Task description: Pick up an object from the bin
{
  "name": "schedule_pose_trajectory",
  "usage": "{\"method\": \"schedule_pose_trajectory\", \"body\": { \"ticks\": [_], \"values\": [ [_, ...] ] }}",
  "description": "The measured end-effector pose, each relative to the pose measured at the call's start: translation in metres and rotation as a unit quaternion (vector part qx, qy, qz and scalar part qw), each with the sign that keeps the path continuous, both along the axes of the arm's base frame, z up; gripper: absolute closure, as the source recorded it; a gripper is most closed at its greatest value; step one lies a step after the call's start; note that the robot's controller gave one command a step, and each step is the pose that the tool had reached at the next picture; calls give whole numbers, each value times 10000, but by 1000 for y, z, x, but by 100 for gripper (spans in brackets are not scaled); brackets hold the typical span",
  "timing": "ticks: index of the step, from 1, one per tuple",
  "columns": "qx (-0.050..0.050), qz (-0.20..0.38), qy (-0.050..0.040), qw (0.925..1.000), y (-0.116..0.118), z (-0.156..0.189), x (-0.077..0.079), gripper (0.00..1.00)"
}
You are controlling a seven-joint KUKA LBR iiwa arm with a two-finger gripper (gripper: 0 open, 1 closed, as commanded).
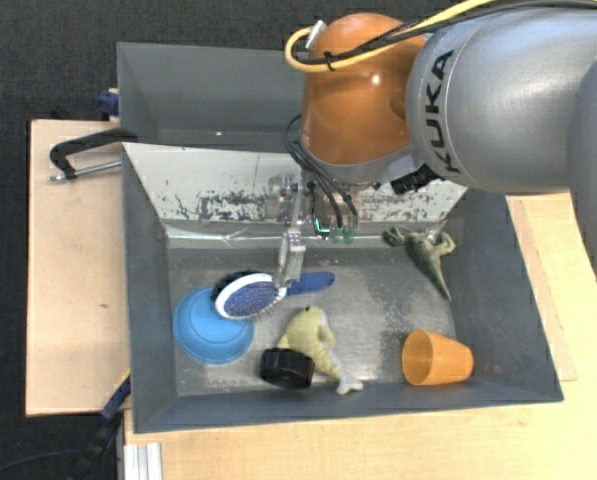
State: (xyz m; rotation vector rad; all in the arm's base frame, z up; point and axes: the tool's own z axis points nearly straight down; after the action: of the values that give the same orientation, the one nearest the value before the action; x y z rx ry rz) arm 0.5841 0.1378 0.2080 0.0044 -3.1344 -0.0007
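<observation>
My gripper [291,264] hangs below the arm's orange cover at the middle of the bin, its tip right over a blue hairbrush [250,296]. The brush lies flat with its oval dotted head to the left and its blue handle pointing right. The brush head rests against a blue bowl [210,330] in the front left corner. Just in front of the gripper lies a pale yellow soft toy [312,336], with a black round cap [285,367] at its left side.
A green toy dinosaur [426,250] lies by the right wall at the back. An orange cup [436,358] lies on its side at the front right. The arm and its orange cover hang over the back of the bin.
</observation>
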Motion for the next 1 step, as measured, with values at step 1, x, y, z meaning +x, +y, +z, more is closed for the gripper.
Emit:
{"method": "schedule_pose_trajectory", "body": {
  "ticks": [1],
  "values": [
    [26,-1399,-115,9901,10,-114,-16,0]
  ]
}}
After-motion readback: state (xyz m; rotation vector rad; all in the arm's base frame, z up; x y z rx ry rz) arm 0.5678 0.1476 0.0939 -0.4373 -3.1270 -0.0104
